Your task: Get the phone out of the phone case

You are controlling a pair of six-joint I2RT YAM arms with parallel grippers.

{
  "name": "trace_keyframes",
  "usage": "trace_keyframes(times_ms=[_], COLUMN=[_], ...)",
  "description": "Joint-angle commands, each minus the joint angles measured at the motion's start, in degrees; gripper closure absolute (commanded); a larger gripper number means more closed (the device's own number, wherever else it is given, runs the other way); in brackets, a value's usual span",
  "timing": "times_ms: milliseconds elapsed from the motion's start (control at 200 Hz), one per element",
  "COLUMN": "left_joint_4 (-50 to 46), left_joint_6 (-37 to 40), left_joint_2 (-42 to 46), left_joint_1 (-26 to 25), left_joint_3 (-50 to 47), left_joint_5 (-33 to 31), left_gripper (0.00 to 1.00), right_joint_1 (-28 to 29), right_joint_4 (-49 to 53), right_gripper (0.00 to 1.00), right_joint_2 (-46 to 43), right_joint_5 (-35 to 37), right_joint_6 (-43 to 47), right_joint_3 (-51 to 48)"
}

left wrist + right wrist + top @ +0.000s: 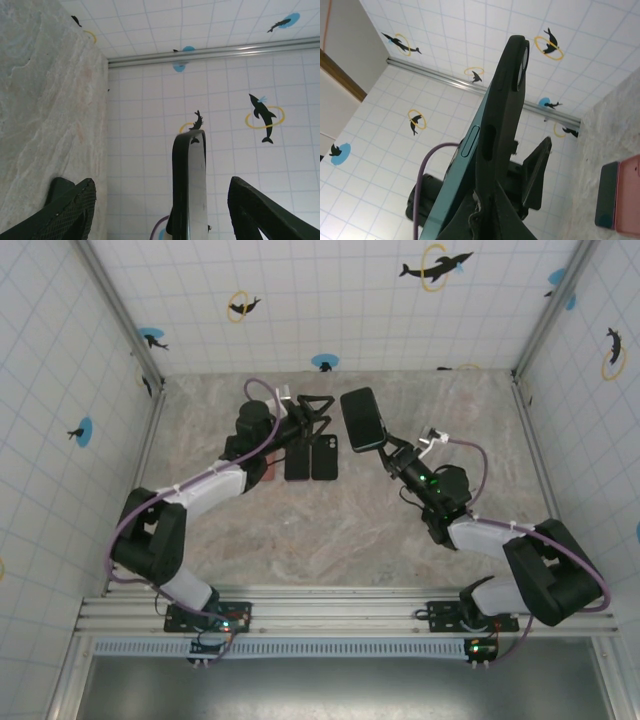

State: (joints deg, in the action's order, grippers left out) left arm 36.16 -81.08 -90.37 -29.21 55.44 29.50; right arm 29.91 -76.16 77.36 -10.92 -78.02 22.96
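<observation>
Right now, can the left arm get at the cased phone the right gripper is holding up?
Probably yes. The left gripper is open, and the cased phone, clamped by the right gripper, lines up edge-on between its fingers with nothing blocking.

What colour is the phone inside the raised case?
The phone is teal, its case black; right wrist view shows it best.

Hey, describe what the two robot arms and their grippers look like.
The left arm and right arm are black with white forearm covers, each trailing a purple cable. Their fingers are black wedges with textured faces.
</observation>
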Motion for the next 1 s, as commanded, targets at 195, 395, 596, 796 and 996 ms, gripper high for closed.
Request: trace_keyframes(times_ms=[195,395,596,796,996], left_joint_4=[2.2,5.6,8.8,11.4,13.9], left_joint_6=[-6.5,-11.0,-13.1,-14.3,-15.8], left_joint_2=[10.0,10.8,7.3,3.5,0.8], left_joint_1=[-9.8,-18.2,-21.3,-21.7,-22.1], left_joint_3=[-8.8,-10.7,-7.5,-4.3,-2.6], left_joint_5=[-17.2,-28.5,-29.9,-28.8,-27.7], left_gripper=[0.30,0.37,0.45,0.50,0.54], right_joint_1=[2.3,4.1,4.8,5.1,5.5], right_joint_4=[-8.0,-11.5,-13.4,-14.4,-15.1], right_gripper=[1.00,1.00,1.00,1.00,1.00], right_joint_2=[1.2,3.4,5.1,5.6,6.1], right_joint_5=[12.9,19.0,19.7,20.1,19.9], right_joint_6=[9.7,12.4,12.8,12.6,12.9], right_joint_3=[1.9,2.4,3.3,3.0,3.1])
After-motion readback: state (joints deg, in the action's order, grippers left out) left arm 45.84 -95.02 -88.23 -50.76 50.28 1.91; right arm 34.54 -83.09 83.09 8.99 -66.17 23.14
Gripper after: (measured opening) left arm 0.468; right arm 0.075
